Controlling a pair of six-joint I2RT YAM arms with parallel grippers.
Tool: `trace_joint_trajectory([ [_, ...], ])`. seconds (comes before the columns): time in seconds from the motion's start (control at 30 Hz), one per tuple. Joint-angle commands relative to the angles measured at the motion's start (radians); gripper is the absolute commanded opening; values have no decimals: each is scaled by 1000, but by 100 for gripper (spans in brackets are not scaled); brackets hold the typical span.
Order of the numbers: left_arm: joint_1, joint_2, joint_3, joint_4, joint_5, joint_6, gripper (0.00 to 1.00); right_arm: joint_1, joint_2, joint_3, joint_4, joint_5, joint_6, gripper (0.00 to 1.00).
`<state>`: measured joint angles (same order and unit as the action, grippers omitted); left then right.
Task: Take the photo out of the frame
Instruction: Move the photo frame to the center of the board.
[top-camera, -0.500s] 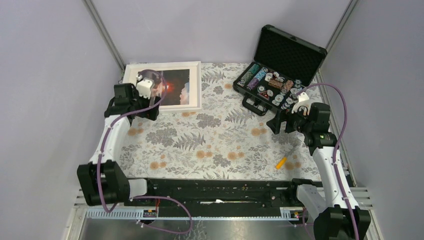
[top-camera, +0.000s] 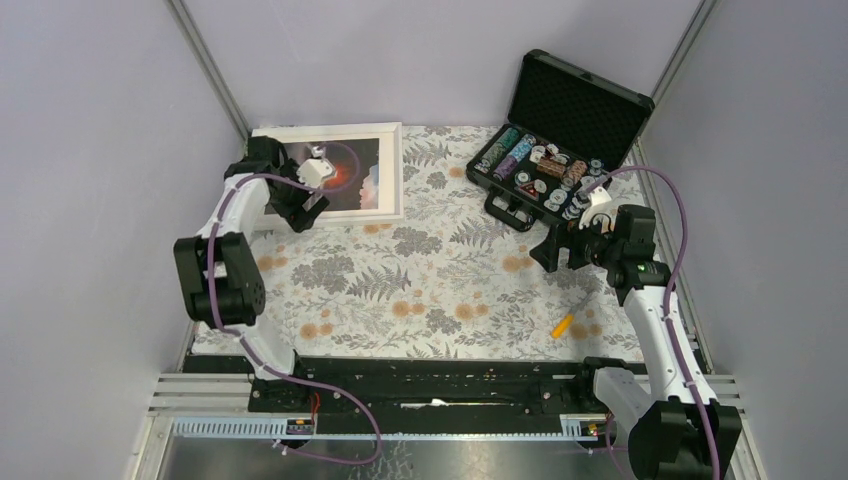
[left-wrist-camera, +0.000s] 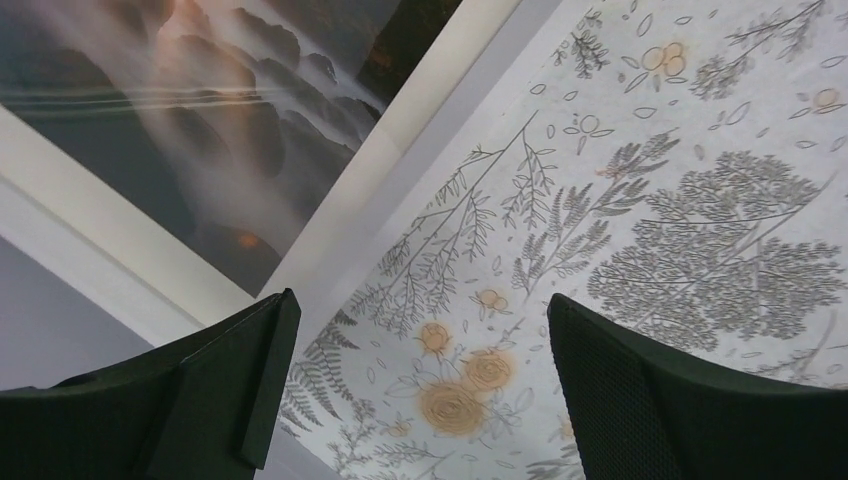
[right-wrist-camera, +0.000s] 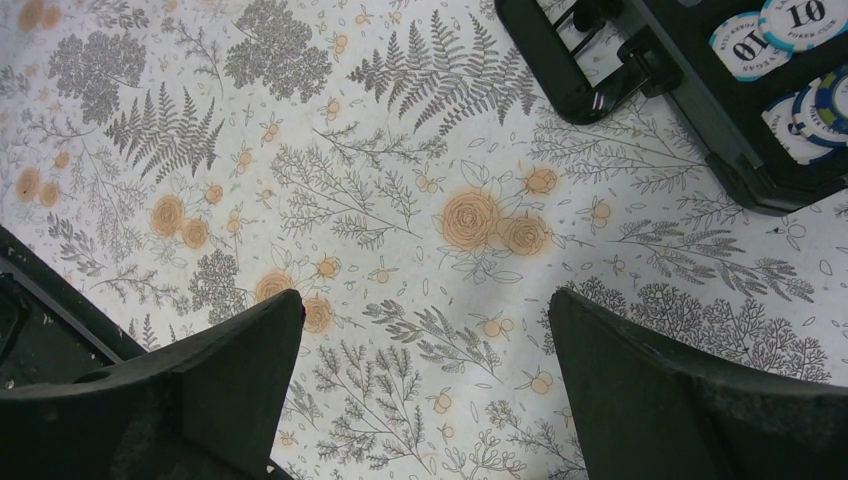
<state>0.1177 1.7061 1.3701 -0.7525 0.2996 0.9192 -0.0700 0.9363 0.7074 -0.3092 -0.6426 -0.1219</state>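
Two hands are gaping wide: the left hand (left-wrist-camera: 420, 300) is hovering at the frame's (top-camera: 392, 170) near edge, the right hand (right-wrist-camera: 425, 295) well away.

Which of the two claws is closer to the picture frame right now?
Left. The left claw hovers open over the near edge of the frame; the right claw hangs open far off on the other side, beside the black chip case.

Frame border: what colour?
White; the frame shows best in the top external view.
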Motion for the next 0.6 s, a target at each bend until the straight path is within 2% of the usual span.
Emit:
trace_joint_trajectory([
  [0.0,-6,102,95,-42,-19,141,99,4,5,32,-14,-23,-23,100],
  [0.17,-23,181,111,-20,-36,217,97,4,5,25,-10,-34,-23,100],
  [0.37,-51,230,112,38,-93,237,84,4,17,24,-10,-32,-18,100],
  [0.57,-77,256,109,61,-126,263,79,4,19,25,-9,-33,-17,100],
])
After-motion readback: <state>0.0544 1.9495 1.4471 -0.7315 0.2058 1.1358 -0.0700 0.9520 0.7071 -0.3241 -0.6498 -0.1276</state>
